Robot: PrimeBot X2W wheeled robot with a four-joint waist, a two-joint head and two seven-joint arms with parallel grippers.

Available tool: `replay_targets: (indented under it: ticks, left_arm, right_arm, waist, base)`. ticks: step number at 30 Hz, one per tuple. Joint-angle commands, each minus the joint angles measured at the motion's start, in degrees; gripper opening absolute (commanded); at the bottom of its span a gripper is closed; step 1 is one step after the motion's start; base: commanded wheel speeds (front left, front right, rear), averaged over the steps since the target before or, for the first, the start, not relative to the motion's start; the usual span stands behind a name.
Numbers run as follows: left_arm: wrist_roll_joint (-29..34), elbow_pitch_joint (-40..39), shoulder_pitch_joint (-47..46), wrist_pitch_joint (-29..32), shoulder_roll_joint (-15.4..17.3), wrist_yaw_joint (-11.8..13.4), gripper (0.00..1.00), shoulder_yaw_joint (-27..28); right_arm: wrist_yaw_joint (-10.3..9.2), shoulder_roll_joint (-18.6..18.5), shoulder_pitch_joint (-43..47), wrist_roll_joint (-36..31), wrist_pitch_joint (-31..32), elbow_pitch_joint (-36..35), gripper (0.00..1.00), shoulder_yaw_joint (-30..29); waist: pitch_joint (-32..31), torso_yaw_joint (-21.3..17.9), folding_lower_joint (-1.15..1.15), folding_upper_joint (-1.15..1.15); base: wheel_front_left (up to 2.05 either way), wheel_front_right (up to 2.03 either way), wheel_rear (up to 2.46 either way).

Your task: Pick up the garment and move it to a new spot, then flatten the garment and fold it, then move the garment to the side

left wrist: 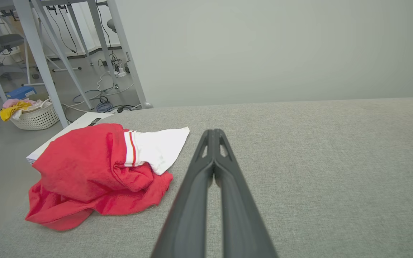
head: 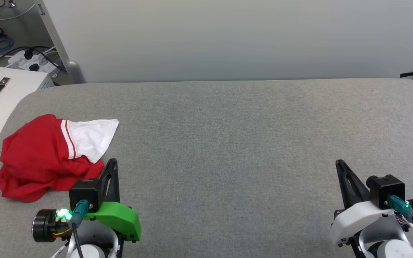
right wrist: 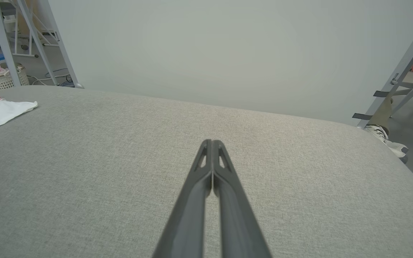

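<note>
My L gripper has both fingers pressed shut, holding nothing. R gripper is the same, way off to the right. The garment sits bunched at the left side of the table, just left of the L tips. Its white sleeve points away and right. L arm is much nearer, so I'd use it.
</note>
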Motion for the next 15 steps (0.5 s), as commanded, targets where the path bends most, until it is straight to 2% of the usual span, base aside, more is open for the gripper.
replay_targets:
  ticks: [1,15]
  left_arm:
    - [0.6,-0.1,0.7,0.0,-0.2,0.2,0.00,0.0]
    - [0.6,-0.1,0.7,0.0,-0.2,0.2,0.00,0.0]
  right_arm:
    - [-0.04,0.0,0.2,-0.6,0.1,-0.2,0.00,-0.1]
    - [-0.04,0.0,0.2,-0.6,0.1,-0.2,0.00,-0.1]
  waist:
    - [0.0,0.0,0.00,0.00]
    - [0.0,0.0,0.00,0.00]
  base:
    - [0.00,0.00,0.00]
    - [0.00,0.00,0.00]
